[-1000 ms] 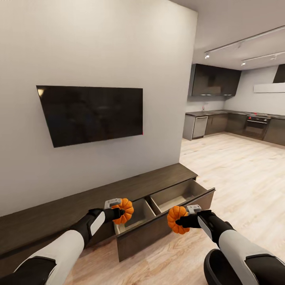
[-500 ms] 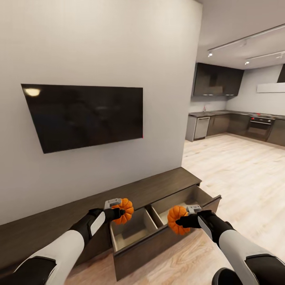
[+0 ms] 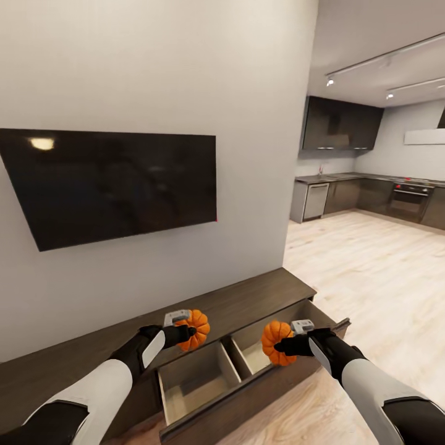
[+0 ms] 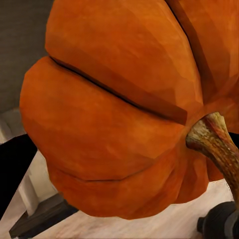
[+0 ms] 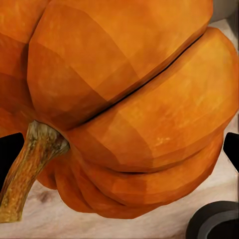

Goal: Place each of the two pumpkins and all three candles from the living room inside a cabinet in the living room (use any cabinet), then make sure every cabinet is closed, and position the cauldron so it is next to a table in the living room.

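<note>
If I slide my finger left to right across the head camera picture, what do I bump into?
Black wall-hung TV → bright-orange ribbed pumpkin in the left tool → second orange pumpkin in the right tool → dark-cabinet kitchen.

Open drawer [image 3: 204, 383] of the cabinet [image 3: 259, 296]: two pale compartments, both bare, split by one upright divider [image 3: 232, 363]. Left gripper [image 3: 185, 334] clamped on a pumpkin [image 3: 196, 329] above the drawer's back edge, clear air beneath down to the left compartment. Right gripper [image 3: 281, 347] clamped on the other pumpkin [image 3: 275, 342] over the right compartment, nothing between. Above the cabinet top, bare wall up to the TV [image 3: 111, 182]. Right of the drawer, open plank floor [image 3: 371, 278].
</note>
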Robot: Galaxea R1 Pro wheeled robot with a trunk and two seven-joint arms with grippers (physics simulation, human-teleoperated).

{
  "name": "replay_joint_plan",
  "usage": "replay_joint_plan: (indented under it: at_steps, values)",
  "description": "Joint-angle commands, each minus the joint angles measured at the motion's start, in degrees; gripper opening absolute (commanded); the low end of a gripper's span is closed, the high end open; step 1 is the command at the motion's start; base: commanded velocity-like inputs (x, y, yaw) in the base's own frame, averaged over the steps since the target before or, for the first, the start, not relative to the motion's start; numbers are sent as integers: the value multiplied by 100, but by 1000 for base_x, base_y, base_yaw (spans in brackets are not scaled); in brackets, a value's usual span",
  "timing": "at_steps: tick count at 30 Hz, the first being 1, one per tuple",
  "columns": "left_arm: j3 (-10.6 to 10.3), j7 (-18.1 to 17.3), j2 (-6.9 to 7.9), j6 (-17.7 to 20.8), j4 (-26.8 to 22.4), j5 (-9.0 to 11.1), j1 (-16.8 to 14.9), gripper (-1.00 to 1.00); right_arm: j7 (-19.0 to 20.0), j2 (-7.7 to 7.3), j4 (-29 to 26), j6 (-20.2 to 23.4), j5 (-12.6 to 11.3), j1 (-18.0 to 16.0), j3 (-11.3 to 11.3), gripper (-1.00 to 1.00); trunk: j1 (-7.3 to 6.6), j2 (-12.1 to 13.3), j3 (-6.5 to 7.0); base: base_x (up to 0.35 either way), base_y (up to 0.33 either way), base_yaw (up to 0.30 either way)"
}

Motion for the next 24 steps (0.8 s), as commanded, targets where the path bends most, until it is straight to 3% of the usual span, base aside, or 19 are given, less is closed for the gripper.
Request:
replay_joint_plan:
  at_steps: [1, 9, 15, 24]
  values:
    - [-14, 10, -7, 22, -10, 11, -5, -100, 1, -9, -15, 29, -50, -3, 35, -100, 3, -4, -7, 309, -194, 0]
    - [-11, 9, -23, -86, -8, 11, -5, -100, 4, -10, -15, 29, -50, -3, 35, -100, 3, -4, -7, 266, -175, 0]
    - [-14, 5, -27, -273, 14, 11, -5, -100, 5, -13, -15, 29, -50, -3, 30, -100, 3, -4, -7, 70, -24, 0]
    - [-14, 2, -32, -288, 16, 11, -5, -100, 10, -11, -15, 29, -50, -3, 27, -100, 3, -4, -7, 299, -4, 0]
